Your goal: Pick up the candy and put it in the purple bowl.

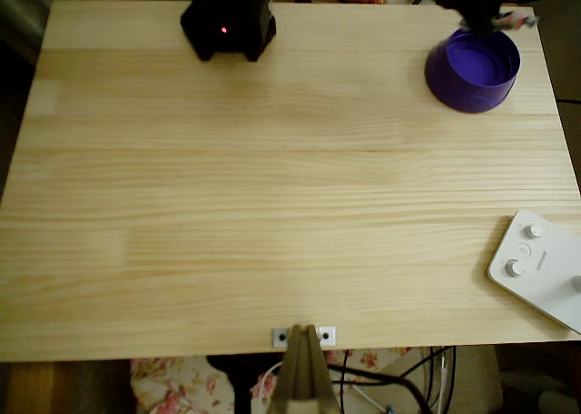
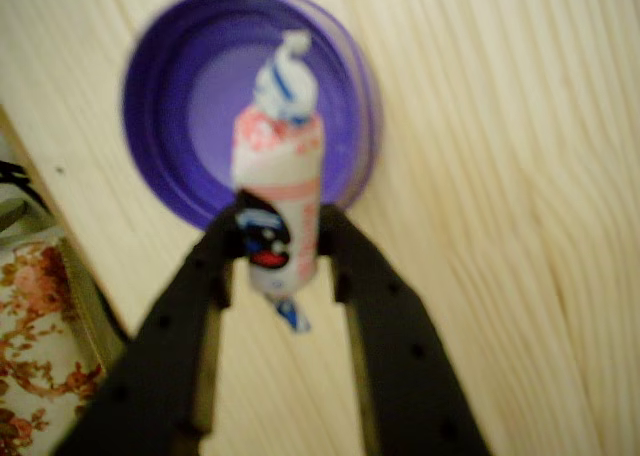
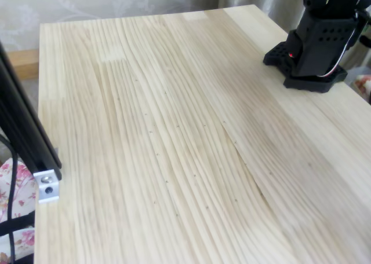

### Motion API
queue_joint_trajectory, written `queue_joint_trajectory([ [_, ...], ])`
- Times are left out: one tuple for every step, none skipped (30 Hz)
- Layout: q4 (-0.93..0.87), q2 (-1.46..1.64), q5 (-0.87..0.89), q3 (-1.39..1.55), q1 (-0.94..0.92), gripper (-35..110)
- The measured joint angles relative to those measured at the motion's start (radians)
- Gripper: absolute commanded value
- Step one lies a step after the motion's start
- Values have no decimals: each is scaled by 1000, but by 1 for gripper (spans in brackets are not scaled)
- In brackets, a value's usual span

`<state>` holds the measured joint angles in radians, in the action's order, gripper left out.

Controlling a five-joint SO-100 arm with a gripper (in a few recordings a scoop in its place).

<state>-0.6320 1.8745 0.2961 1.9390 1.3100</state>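
Claw is clenched on the candy: in the wrist view I see both black fingers pressing the lower part of the wrapper from either side, the sweet standing lengthwise between them. Candy is pale pink-white with a dark, red and blue mark near the grip, one twisted white-blue end pointing up-frame, the other twist poking out below the fingers. It's off the tabletop, held in the air.

Purple bowl sits directly behind the candy in the wrist view; the upper twist and most of the body overlap the bowl's inside, while the gripped end lies over the near rim and the wood. Wrist picture is blurred, so I can't tell how high the candy is above the bowl.

Overhead view: purple bowl is near the top right corner of the tabletop, upright, inside looks bare. Dark arm end hangs at the bowl's far rim, with a small pale bit sticking out to the right that I take for the candy. Arm base is at the top edge, red light on. White box with knobs sits at the right edge, well apart from the bowl.

Fixed view: arm base at top right on bare wood.
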Motion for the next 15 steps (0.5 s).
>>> queue_joint_trajectory([
  [5,-20,-2,-21,6,3],
  [6,-37,-2,-37,9,4],
  [8,-49,-2,-49,12,5],
  [8,-64,2,-63,17,5],
  [8,-77,2,-75,20,5],
  [8,-87,2,-81,25,5],
  [8,-97,5,-83,31,5],
  [8,-100,9,-84,35,5],
  [8,-104,11,-84,38,7],
  [12,-114,11,-86,41,7],
  [18,-118,14,-86,43,10],
  [21,-124,17,-86,44,14],
  [25,-135,15,-87,44,17],
  [26,-138,17,-92,49,18],
  [26,-140,17,-94,52,18],
])
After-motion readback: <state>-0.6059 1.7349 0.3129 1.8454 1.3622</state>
